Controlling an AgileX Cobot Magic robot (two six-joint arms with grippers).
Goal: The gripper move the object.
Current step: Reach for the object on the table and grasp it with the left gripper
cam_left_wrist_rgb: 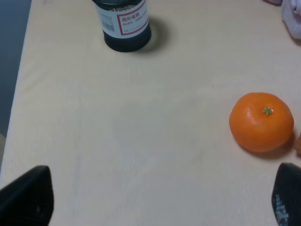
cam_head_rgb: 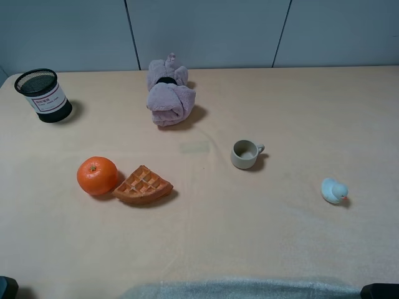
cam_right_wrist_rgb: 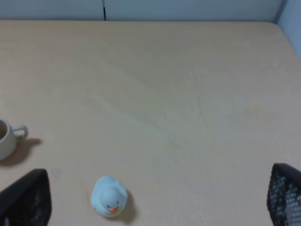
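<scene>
At the far left corner of the table (cam_head_rgb: 280, 249), the black mesh pen cup (cam_head_rgb: 43, 94) stands upright, its white label with red marks turned toward the near edge. The left gripper (cam_left_wrist_rgb: 157, 200) hangs over bare tabletop with its two dark fingers (cam_left_wrist_rgb: 28, 197) spread wide and nothing between them. The pen cup (cam_left_wrist_rgb: 123, 23) is well ahead of the fingertips and touches neither; only its lower part and label show in the left wrist view. The orange (cam_left_wrist_rgb: 261, 122) lies nearer to the fingers than the cup does, off to the side toward the table's middle. In the high view the orange (cam_head_rgb: 97, 175) touches a waffle piece (cam_head_rgb: 143, 185), and a pinkish bundle (cam_head_rgb: 168, 92), perhaps a folded cloth, sits at the back. The right gripper (cam_right_wrist_rgb: 155, 200) is likewise spread wide and holds nothing, with a small pale duck (cam_right_wrist_rgb: 109, 197) on the table beneath it and the grey-beige mug (cam_right_wrist_rgb: 7, 136) farther off.
</scene>
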